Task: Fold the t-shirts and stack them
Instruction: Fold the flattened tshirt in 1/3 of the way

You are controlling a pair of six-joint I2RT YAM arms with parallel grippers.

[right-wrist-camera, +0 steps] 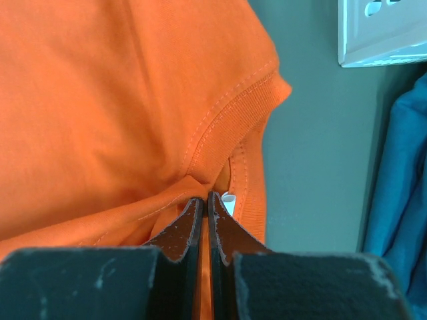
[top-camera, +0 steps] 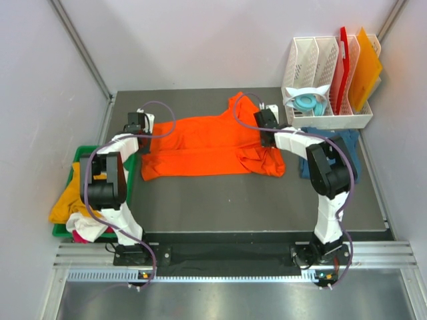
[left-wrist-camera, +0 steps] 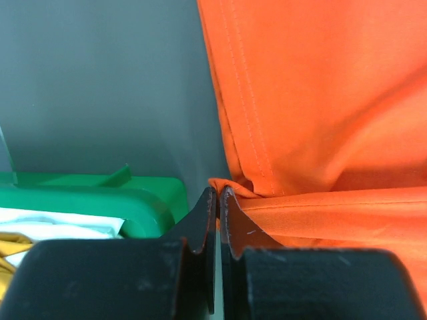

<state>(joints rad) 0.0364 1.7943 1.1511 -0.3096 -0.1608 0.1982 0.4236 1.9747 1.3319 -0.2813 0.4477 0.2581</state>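
A bright orange t-shirt lies spread across the middle of the dark table. My left gripper is shut on the shirt's left edge; in the left wrist view a fold of orange hem is pinched between the jaws. My right gripper is shut on the shirt by the collar; in the right wrist view the ribbed neckline runs just past the jaws. A dark teal-blue t-shirt lies at the right under my right arm. Yellow-orange, white and red shirts sit in the green bin.
A green bin stands at the table's left edge, also in the left wrist view. A white rack at the back right holds red and orange boards and teal and white headphones. Grey walls close in on three sides.
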